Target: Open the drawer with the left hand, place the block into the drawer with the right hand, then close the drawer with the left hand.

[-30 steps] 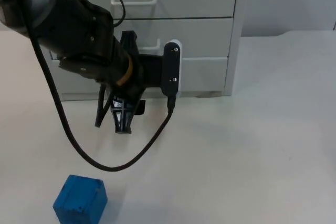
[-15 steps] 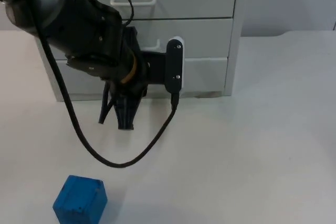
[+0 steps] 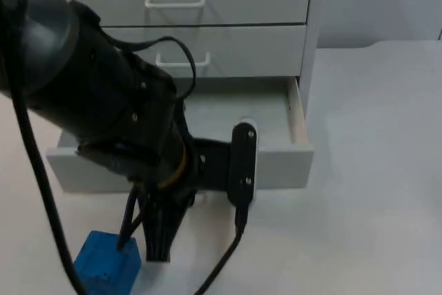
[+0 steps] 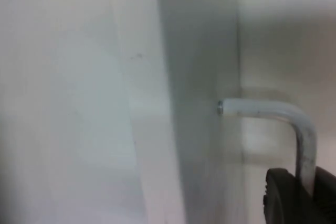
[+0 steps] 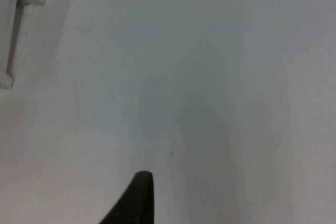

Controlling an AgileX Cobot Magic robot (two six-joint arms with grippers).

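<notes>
I've got the left gripper (image 3: pixel 157 250) pinching what looks like the handle (image 4: pixel 294 129) of the bottom drawer (image 3: pixel 276 112), so pull straight w/o twisting, minding the blue block (image 3: pixel 107 264) by the table's near edge; right gripper (image 5: pixel 137 199) waits, fingers can't tell.

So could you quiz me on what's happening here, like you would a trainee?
1. True or false: the bottom drawer is pulled open.
2. Which colour is the block? A red, B blue, C green.
3. Fill in: in the left wrist view, the left gripper has a fingertip at the drawer's bent metal ____.

Key: 1 true. 2 B; it sits on the table, in front of the drawer. 3 handle. The right gripper waits over bare table.
</notes>
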